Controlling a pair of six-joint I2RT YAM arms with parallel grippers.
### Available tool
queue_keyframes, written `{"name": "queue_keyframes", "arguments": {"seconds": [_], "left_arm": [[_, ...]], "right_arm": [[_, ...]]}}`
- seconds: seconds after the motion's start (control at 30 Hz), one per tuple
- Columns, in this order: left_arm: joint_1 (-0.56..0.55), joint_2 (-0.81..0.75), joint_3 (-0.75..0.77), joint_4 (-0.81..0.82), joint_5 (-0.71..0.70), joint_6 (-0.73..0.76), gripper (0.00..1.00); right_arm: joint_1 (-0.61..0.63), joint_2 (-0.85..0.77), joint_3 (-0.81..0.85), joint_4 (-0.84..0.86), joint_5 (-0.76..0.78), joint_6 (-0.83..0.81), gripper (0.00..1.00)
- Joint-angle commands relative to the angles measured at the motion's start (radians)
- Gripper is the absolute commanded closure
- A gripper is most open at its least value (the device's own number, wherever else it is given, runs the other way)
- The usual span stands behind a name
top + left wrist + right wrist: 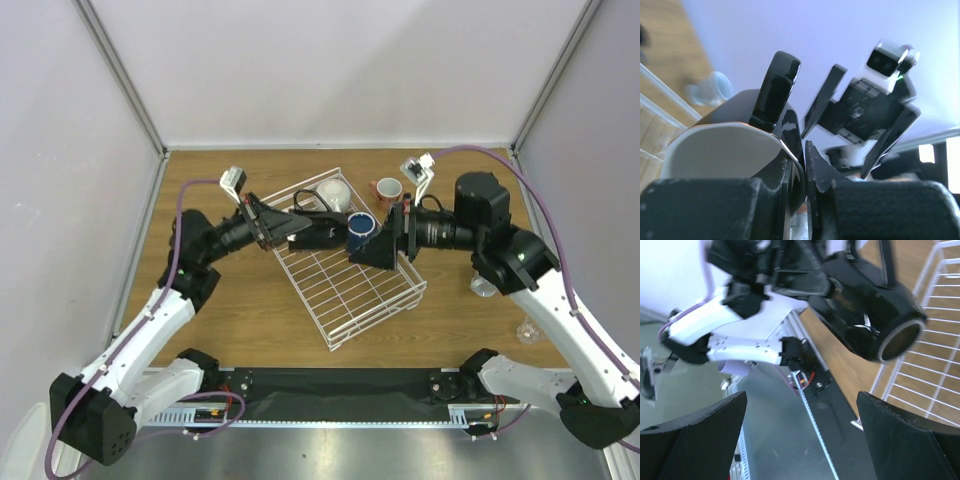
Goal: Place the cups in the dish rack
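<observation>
My left gripper [303,233] is shut on the wall of a black cup [324,236] with a white inside, held on its side above the dish rack [352,300]. In the left wrist view its fingers [792,180] pinch the cup's rim [725,145], handle pointing up. A cream-white cup [335,194] and a navy cup [361,227] sit at the rack's far end. My right gripper [386,238] stands open just right of the navy cup, empty [802,425]; its view shows the black cup [875,305] ahead. A salmon-pink cup [388,189] stands on the table behind the rack.
A pale grey-blue cup [483,288] lies on the table right of the rack, partly hidden by my right arm. A small clear glass object [527,331] stands near the right wall. Grey walls close the table at left, right and back.
</observation>
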Motion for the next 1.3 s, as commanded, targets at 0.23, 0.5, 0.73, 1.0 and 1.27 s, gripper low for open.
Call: {"name": "queue_keyframes", "arguments": {"seconds": [0.23,0.5,0.73,1.0,1.27], "left_arm": [[-0.270,0.031,-0.144,0.762,-0.256,-0.516,1.00],[-0.327,0.034,-0.134,0.765,-0.325,-0.490,1.00],[-0.327,0.033,-0.094,0.691,-0.280,-0.474,1.00],[-0.343,0.042,-0.071,0.702,-0.283,-0.476,1.00],[-0.396,0.080,-0.074,0.757,-0.318,-0.474,1.00]], "right_arm": [[0.065,-0.092,-0.054,0.095,0.063,0.028,0.00],[0.073,-0.110,0.068,-0.135,0.256,-0.047,0.00],[0.075,-0.115,0.065,-0.137,0.298,-0.057,0.00],[0.072,-0.067,0.060,-0.056,0.269,-0.035,0.00],[0.056,-0.052,0.034,0.062,0.170,0.040,0.02]]}}
